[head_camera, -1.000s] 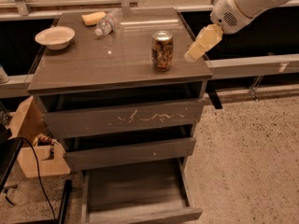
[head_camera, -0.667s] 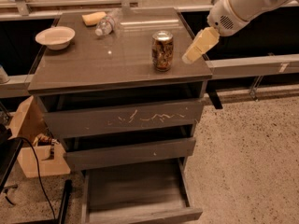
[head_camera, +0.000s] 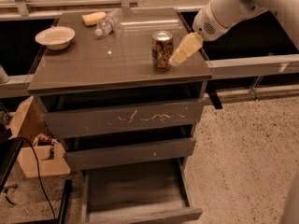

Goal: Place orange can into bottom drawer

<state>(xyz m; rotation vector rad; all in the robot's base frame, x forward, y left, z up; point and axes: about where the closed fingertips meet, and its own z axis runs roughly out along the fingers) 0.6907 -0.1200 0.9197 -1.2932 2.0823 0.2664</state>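
Observation:
The orange can [head_camera: 162, 50] stands upright on the cabinet top [head_camera: 93, 64], near its right front part. It has a brown-orange and white label and a shiny silver top. My gripper [head_camera: 183, 51], cream-coloured on a white arm, reaches in from the upper right. Its tip is just right of the can, at about the can's lower half, close to or touching it. The bottom drawer [head_camera: 135, 190] is pulled out below the cabinet, and its shallow tray holds nothing.
A white bowl [head_camera: 55, 36], a clear plastic bottle [head_camera: 106, 24] and a yellow sponge [head_camera: 93, 18] lie at the back left of the top. The white-scratched top drawer front [head_camera: 126, 118] and the middle drawer [head_camera: 131, 153] are pushed in. A cardboard box [head_camera: 32, 143] and a cable stand on the floor at left.
My gripper has moved left and slightly down towards the orange can, closing the gap to its right side. The can and drawers have not moved.

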